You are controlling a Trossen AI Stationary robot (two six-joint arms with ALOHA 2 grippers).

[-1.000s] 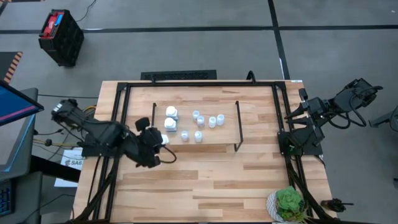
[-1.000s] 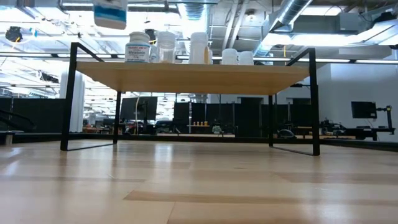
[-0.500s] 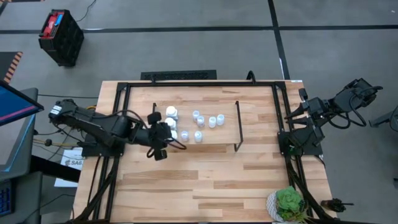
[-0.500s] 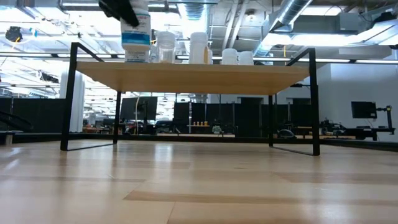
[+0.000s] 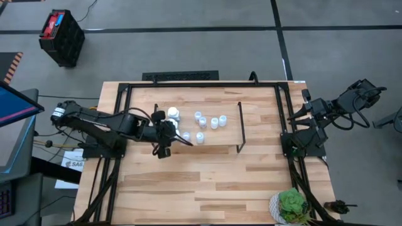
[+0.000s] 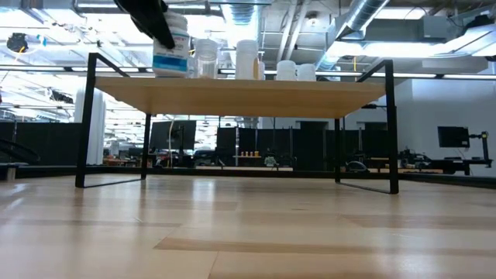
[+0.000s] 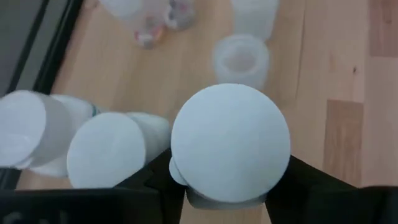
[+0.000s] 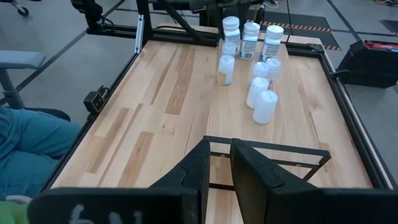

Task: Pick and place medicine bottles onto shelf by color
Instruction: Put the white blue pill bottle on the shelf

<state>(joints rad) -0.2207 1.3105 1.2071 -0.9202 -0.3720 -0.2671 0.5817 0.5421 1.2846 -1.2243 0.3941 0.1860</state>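
Over shelf (image 5: 220,145) left end, our left gripper (image 5: 173,136) pinches white bottle (image 7: 230,143), base at board, beside two other white bottles (image 7: 106,149). Smaller bottles (image 5: 207,122) mid-shelf. Our right gripper (image 8: 217,168) waits off table's right edge, fingers narrowly parted, holding nothing.

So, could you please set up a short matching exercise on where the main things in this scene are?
Things:
1. left gripper
2. right gripper
3. potted plant
4. black crate

Places:
A. on the floor beyond the table
B. over the shelf, around a white medicine bottle
C. at the table's right edge, away from the bottles
D. the table's near right corner

Pairs: 1-B, 2-C, 3-D, 4-A
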